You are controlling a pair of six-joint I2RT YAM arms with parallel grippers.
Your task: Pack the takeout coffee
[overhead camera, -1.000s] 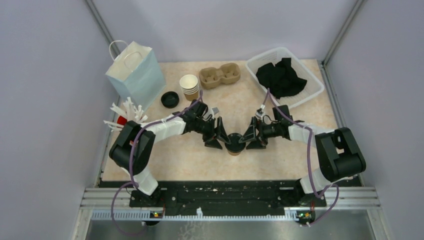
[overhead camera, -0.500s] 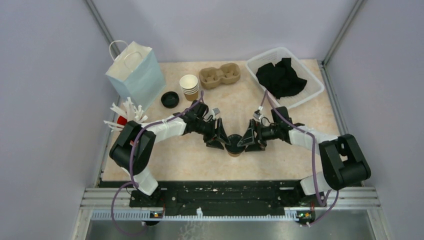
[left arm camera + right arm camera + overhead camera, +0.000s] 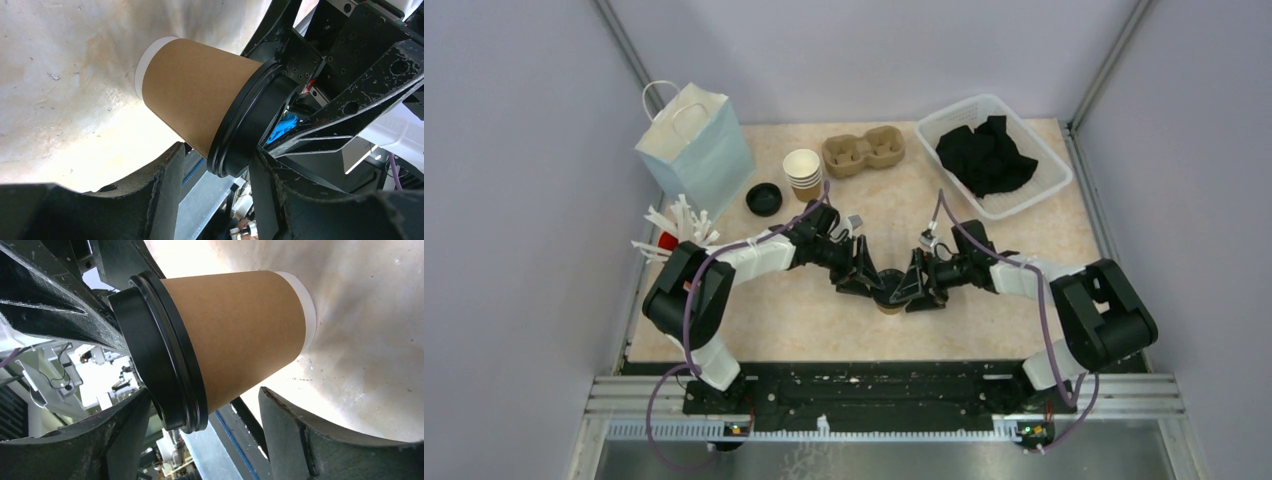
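One takeout coffee, a kraft-brown cup [image 3: 891, 297] with a black lid [image 3: 892, 282], stands upright at the table's middle. My left gripper [image 3: 869, 283] reaches in from the left and my right gripper [image 3: 916, 285] from the right, both low and straddling it. In the left wrist view the cup [image 3: 200, 105] sits between my open left gripper [image 3: 217, 200]; one finger [image 3: 270, 200] is at the lid's rim, the other stands clear. In the right wrist view the cup [image 3: 240, 330] lies between my open right gripper [image 3: 205, 440], with gaps on both sides.
At the back stand a stack of open kraft cups [image 3: 803, 168], a loose black lid [image 3: 765, 198], the cardboard carrier [image 3: 864, 151], a pale blue paper bag [image 3: 694, 150] and a white basket [image 3: 1049, 160] of black cloth. A red cup of white sticks [image 3: 667, 240] is at the left edge.
My right gripper has moved a little toward the front, its fingers still flanking the cup. The left gripper's jaws have narrowed a little around the lid; the cup has stayed put.
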